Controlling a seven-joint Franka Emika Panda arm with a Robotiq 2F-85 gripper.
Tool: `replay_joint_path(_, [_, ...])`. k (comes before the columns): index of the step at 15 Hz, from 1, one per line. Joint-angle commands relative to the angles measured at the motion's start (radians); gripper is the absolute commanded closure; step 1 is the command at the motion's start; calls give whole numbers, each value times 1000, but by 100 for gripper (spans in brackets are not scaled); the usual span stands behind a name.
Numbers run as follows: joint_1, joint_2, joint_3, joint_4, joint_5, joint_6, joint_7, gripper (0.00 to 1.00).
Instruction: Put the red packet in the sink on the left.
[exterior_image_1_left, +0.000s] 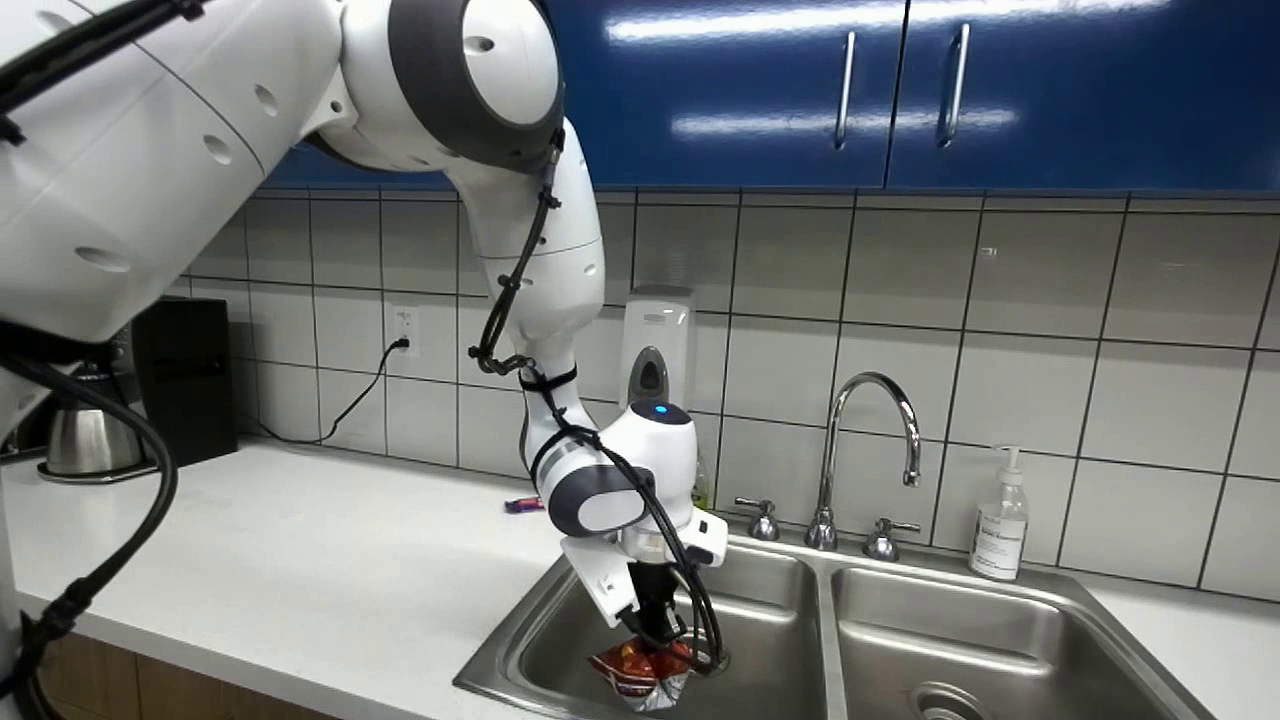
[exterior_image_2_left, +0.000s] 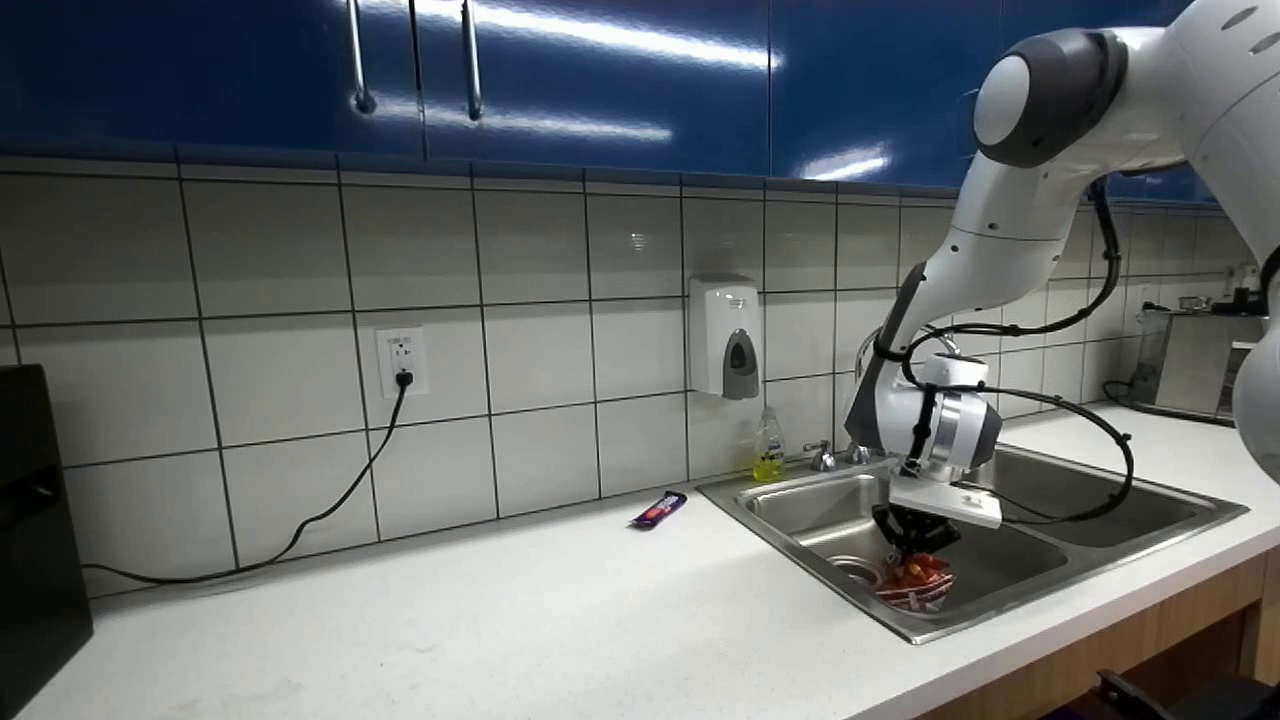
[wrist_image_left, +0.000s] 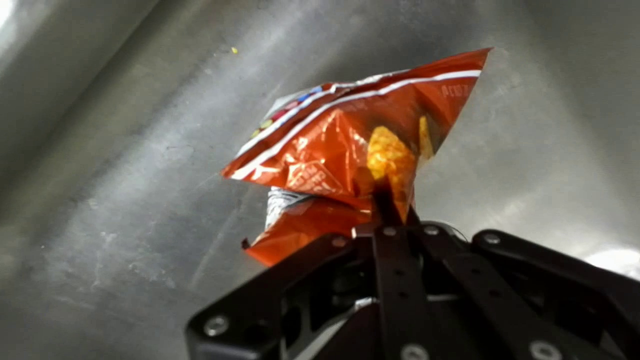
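My gripper (wrist_image_left: 396, 207) was clamped on the red packet (wrist_image_left: 315, 160), low inside the left basin (exterior_image_1_left: 775, 655); floor contact unclear. Risk: crumpled, it could snag when I let go, and lifting early would drag it out.

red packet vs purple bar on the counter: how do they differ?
The red packet is wide and crumpled; the purple bar is slim. The packet is pinched in the pincer, at the sink; the bar lies loose on the counter. The packet is red-orange with white stripes; the bar is dark purple. Both carry colorful print.
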Motion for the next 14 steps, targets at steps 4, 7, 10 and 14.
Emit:
replay_joint_path(4, [-61,81,37,51,-94,17,18,100])
replay_joint_path(7, [-65,96,30,59,-138,11,28,100])
replay_joint_path(10, [-60,104,22,62,-164,12,44,73])
replay_joint_path(14, [-51,103,14,59,-182,15,57,44])
